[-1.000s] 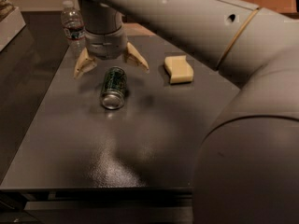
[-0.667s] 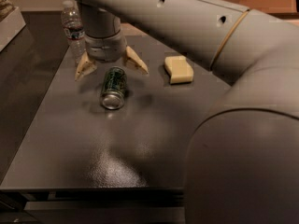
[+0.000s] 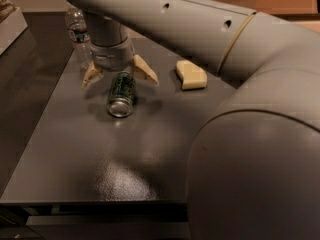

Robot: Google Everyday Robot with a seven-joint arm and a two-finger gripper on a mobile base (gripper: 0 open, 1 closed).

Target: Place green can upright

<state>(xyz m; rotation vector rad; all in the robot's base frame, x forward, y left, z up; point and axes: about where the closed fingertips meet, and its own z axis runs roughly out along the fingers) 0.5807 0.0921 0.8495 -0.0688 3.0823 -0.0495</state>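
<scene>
Far left: water bottle point(image 3: 77, 34) upright, unmoved | gripper point(image 3: 120, 82) spread wide, lowered slightly since a second ago, now straddling far end of green can point(image 3: 121, 93) | lying sideways on worktop point(image 3: 165, 134), not shifted | contact perhaps not yet made | right: pale block point(image 3: 191, 75) untouched | grasp probably next.

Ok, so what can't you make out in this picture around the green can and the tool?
- Camera view, tool hanging open over the lying green can: the can's far end is behind the tool's body, so contact is unclear.
- Water bottle: right side behind the arm, label too small to read.
- Table: right part covered by the arm.
</scene>
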